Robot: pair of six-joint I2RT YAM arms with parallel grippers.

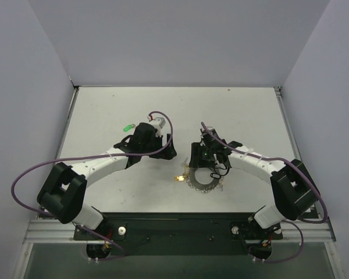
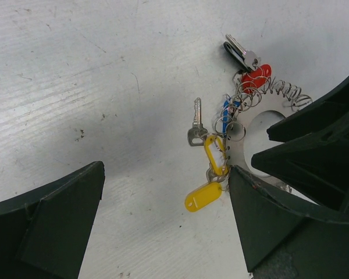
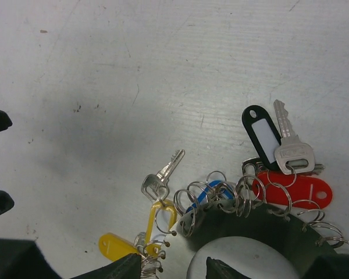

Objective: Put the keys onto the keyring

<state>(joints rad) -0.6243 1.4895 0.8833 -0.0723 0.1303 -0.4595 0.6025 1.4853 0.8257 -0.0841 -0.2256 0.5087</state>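
The keyring (image 1: 205,185) lies flat near the table's front, a silvery disc (image 2: 251,121) with small wire loops round its rim (image 3: 262,224). Hooked on those loops are keys: a bare silver key (image 3: 161,174), yellow tags (image 2: 203,196), a blue tag (image 3: 209,192), a red tag (image 3: 296,190) and a black tag with a key (image 3: 262,131). A green key (image 1: 127,127) lies apart, behind the left wrist. My right gripper (image 3: 171,268) hovers above the ring's rim, neither fingertip (image 3: 218,270) down in the hole. My left gripper (image 2: 163,232) is open just left of the ring, holding nothing.
Grey walls close in the white table (image 1: 104,110) on three sides. The two grippers stand close together, the right one's dark fingers (image 2: 314,145) filling the right side of the left wrist view. Purple cables loop off both arms.
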